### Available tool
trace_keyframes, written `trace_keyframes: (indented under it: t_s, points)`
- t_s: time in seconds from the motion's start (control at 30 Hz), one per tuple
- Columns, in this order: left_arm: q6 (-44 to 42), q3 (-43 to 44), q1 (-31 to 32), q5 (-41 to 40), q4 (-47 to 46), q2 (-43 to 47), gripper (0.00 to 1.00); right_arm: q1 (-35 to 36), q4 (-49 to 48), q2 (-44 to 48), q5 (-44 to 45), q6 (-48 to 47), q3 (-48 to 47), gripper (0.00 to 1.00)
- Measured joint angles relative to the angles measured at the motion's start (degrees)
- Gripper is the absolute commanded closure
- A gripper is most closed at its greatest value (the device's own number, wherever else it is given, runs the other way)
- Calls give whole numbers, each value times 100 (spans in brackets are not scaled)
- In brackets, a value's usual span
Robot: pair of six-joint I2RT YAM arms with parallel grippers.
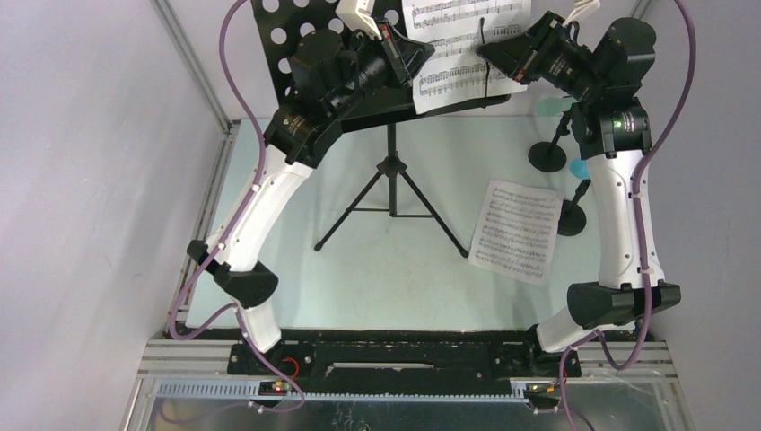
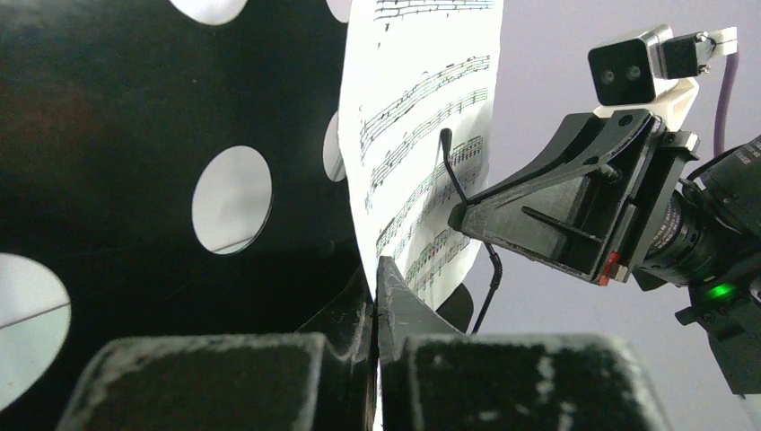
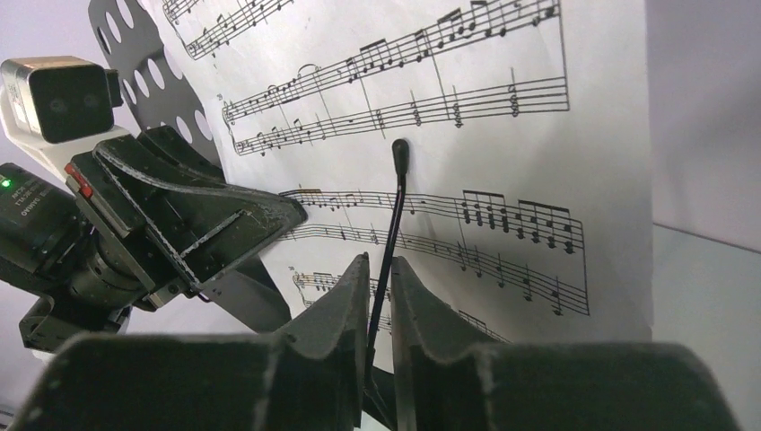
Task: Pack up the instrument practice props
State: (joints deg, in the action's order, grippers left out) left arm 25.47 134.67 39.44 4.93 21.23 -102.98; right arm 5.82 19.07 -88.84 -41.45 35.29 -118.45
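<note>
Top external view: nothing packed yet, by my reading. Music rack (image 1: 391, 153) upright, legs spread; page on rack (image 1: 458, 36) between both grippers. Left gripper (image 2: 377, 301) pressed together, seemingly pinching that page's left edge. Right gripper (image 3: 379, 301) slightly parted astride wire retainer (image 3: 395, 206), page just behind it. Loose page (image 1: 515, 230) flat on table (image 1: 359, 269), well below right gripper, near mic holders (image 1: 547, 154). Mint mic (image 1: 546, 106) and blue mic (image 1: 580, 169) barely show behind right arm. Left to do: free page, gather all, fold rack.
</note>
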Motion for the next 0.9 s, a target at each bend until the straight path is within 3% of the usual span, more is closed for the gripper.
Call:
trace_keyframes:
  t_s: [0.13, 0.43, 0.73, 0.9]
  points:
    - [0, -87, 2, 4, -46, 42, 100, 0, 0, -15, -24, 22, 0, 100]
    - [-13, -323, -35, -179, 28, 315, 100, 0, -155, 28, -42, 46, 107, 100]
    - [-417, -1189, -103, -935, 192, 1462, 100, 0, -168, 76, 11, 44, 153, 100]
    - [-643, -1722, -101, -1224, 256, 2330, 100, 0, -111, 101, 72, -26, 157, 67]
